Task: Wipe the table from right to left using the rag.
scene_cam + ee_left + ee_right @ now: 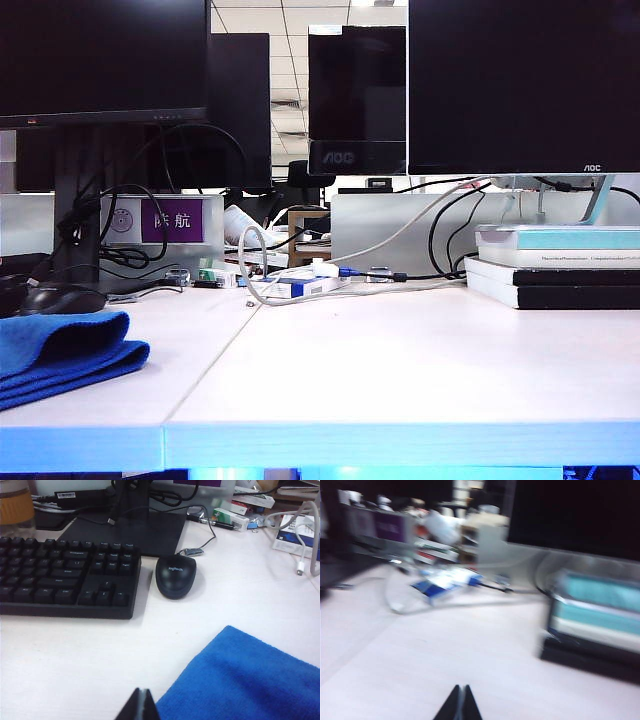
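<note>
The blue rag [60, 352] lies folded at the left end of the white table [400, 370], near the front edge. It also fills a corner of the left wrist view, rag [250, 680]. My left gripper [142, 692] hovers over the table just beside the rag's edge, shut, nothing between its jaws. My right gripper [460, 689] is shut and empty too, above bare table top [445, 645] with the stack of books ahead; that view is blurred. Neither gripper shows in the exterior view.
A black mouse [175, 575] and black keyboard [65, 575] lie behind the rag. A cable loop and small boxes [300, 283] sit mid-table at the back. Stacked books [560, 265] stand back right, monitors [520, 85] behind.
</note>
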`<state>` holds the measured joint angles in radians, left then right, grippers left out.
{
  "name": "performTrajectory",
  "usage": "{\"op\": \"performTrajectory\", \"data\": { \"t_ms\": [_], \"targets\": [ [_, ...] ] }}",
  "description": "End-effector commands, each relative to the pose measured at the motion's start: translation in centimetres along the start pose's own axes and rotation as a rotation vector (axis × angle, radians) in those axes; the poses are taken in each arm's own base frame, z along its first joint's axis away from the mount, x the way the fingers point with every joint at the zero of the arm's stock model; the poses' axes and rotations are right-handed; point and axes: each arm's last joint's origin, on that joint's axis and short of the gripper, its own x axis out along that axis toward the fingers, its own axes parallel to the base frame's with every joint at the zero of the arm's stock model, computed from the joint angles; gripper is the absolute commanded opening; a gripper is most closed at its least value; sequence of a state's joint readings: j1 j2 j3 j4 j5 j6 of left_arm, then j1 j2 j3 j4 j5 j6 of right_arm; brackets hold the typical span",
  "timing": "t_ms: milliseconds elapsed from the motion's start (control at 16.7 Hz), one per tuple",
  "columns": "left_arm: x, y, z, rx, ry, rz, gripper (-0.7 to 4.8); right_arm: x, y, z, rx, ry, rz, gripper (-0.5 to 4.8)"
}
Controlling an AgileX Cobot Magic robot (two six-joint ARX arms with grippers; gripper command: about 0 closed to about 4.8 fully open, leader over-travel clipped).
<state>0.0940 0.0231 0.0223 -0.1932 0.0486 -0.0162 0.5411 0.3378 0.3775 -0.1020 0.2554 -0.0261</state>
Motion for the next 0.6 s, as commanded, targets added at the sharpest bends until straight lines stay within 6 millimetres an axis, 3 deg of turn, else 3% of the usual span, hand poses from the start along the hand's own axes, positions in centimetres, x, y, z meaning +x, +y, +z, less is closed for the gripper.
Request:
{"op": "performTrajectory", "data": {
  "t_ms": [60,300,600],
  "targets": [
    [0.1,0.0,-0.3,0.001,0.013,0.002,-0.04,-0.6,-1.9,-3.9,0.017,-0.013,-0.088,-0.06],
    [0.1,0.0,-0.3,0.001,0.013,0.002,-0.04,-0.8,-2.2,-7.7,0.012,0.115,-0.116,-0.06],
    [0.1,0.0,-0.3,0.001,0.013,0.003,-0.04,-0.9,-2.1,-10.3,0.017,0.174,-0.113,-0.06]
  ]
}}
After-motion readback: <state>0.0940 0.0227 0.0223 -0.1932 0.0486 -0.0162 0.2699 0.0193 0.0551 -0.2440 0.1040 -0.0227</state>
